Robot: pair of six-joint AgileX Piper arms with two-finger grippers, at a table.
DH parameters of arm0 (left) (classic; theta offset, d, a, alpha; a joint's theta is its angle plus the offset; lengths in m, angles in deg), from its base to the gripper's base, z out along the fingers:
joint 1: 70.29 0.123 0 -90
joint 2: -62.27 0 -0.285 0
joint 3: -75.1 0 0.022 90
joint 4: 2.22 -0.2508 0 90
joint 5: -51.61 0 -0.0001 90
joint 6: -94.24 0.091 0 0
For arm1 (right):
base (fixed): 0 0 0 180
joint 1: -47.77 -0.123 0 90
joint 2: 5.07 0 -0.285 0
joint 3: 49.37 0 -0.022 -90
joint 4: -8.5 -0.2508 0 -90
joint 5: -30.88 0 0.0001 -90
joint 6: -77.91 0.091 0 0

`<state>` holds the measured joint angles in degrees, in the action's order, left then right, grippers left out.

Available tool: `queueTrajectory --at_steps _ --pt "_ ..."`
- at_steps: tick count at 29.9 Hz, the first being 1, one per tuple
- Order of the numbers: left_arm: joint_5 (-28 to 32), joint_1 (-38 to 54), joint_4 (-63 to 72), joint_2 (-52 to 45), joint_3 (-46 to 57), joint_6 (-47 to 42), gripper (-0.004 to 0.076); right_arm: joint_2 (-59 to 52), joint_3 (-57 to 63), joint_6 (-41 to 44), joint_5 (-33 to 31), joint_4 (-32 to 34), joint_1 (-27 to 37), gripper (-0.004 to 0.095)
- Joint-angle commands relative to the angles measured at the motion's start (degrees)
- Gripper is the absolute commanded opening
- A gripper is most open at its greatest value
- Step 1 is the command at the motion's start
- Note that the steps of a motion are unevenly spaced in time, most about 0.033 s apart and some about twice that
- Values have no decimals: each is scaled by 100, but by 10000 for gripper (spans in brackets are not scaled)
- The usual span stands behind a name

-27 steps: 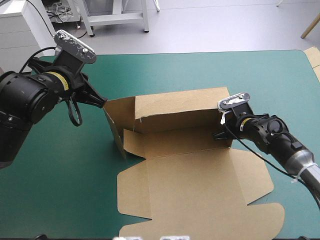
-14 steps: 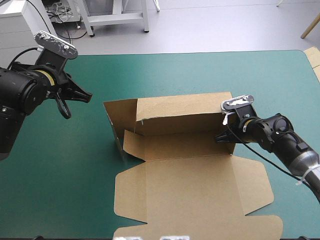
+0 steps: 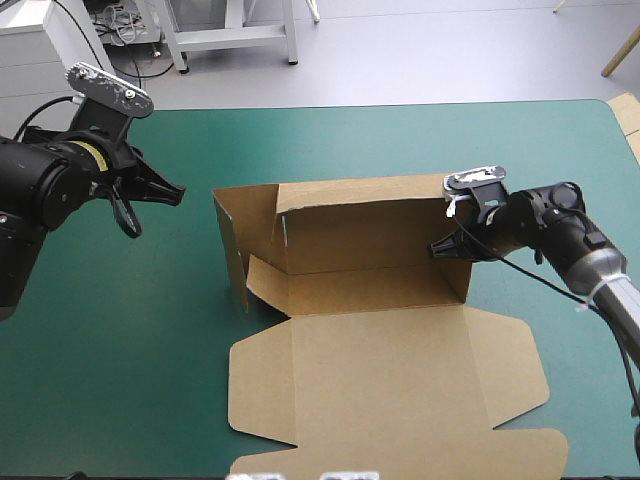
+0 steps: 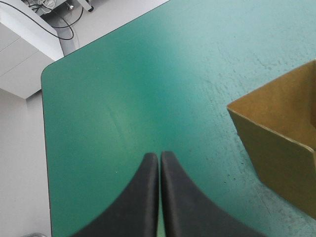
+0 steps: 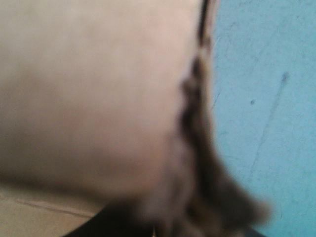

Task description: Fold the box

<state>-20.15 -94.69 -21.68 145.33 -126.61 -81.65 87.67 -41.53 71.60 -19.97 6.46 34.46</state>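
Box point(image 3: 380, 360) is roughly mid-table on the teal-green cover point(image 3: 120, 380), clock read from the high view w/ 12 = far edge. It's only partly up. The long back wall stands along the box's 12 side, and a short end wall stands at the 9 end, angled a bit outward. A small flap folds in from that end wall's base onto the floor panel. Another short end wall stands at the 3 end. The rest lies flat: the big lid panel runs out toward 6, w/ a side flap at 9, another at 3, and the tuck flap nearly at the near edge.

Left gripper point(image 3: 178, 193) is at about 10 from the box, tip pointing toward 3. It's clear of the board and over bare cover. Its wrist cam shows the fingers point(image 4: 148, 197) pressed together into one point w/ nothing in them, and the box's end-wall corner is ahead and off to one side.

Right gripper point(image 3: 440, 250) is at the 3 end of the back wall, right up against the board on the inner side. Its wrist cam is a blur of brown board w/ cover beside it, so can't tell if it's actually pinching the wall or just touching it.

More board point(image 3: 628, 112) pokes in at the table's edge around 2.
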Motion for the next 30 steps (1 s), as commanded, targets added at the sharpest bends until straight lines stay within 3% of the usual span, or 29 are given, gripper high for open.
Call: queueTrajectory --at_steps 1,6,9,12,16,18,30 --pt "14 -8 -56 -162 -125 -68 -8 507 -618 -93 87 370 55 -21" --pt "36 -8 -56 -162 -125 -83 -8 1151 -1415 -119 59 283 55 -7" --pt "36 -8 -56 -162 -125 -83 -8 1504 -1807 -160 -33 157 55 79" --pt "36 -8 -56 -162 -125 -83 -8 1805 -2138 -170 -182 88 55 271" --pt "36 -8 -45 -162 -125 -83 -8 1920 -2449 -170 -171 88 55 597" --pt "36 -8 -45 -162 -125 -83 -8 1872 -2642 -170 -183 26 55 679" --pt "36 -8 -68 -162 -125 -156 -8 1072 -3751 -196 -1103 203 90 669"
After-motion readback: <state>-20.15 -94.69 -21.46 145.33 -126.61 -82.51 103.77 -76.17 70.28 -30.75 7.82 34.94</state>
